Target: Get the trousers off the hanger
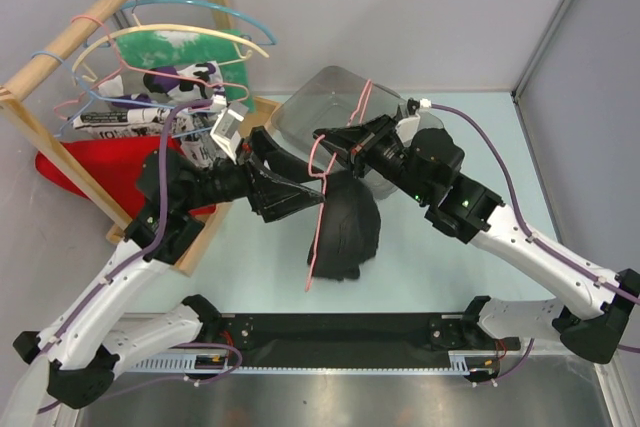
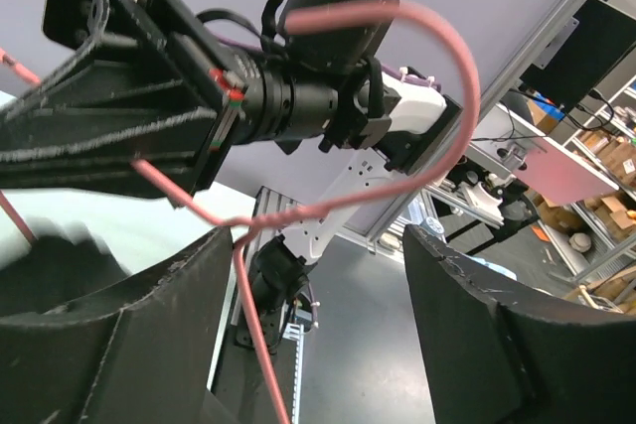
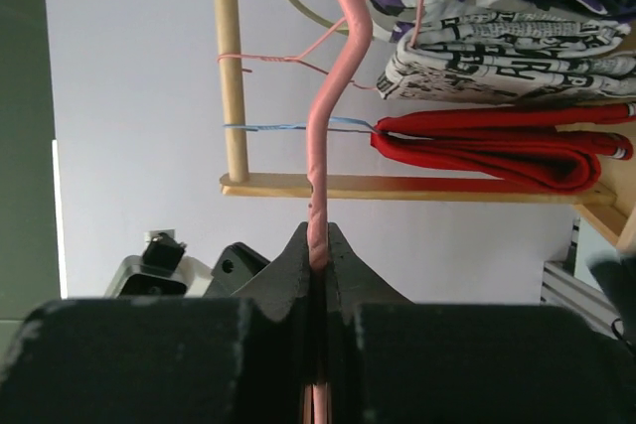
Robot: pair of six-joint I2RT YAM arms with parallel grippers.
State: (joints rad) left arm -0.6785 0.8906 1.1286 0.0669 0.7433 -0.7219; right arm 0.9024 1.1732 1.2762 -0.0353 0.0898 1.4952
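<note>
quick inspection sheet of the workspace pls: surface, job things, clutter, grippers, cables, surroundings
surface: pale table
job's things: black trousers off the pink hanger, dropping to the table
clutter: wooden rack with red cloth, patterned garments, blue hanger, cream hanger; clear bin
grippers: right gripper shut on the hanger; left gripper open, wire between its fingers
cables: purple cables along both arms
surroundings: grey walls; shelves with boxes beyond
</note>
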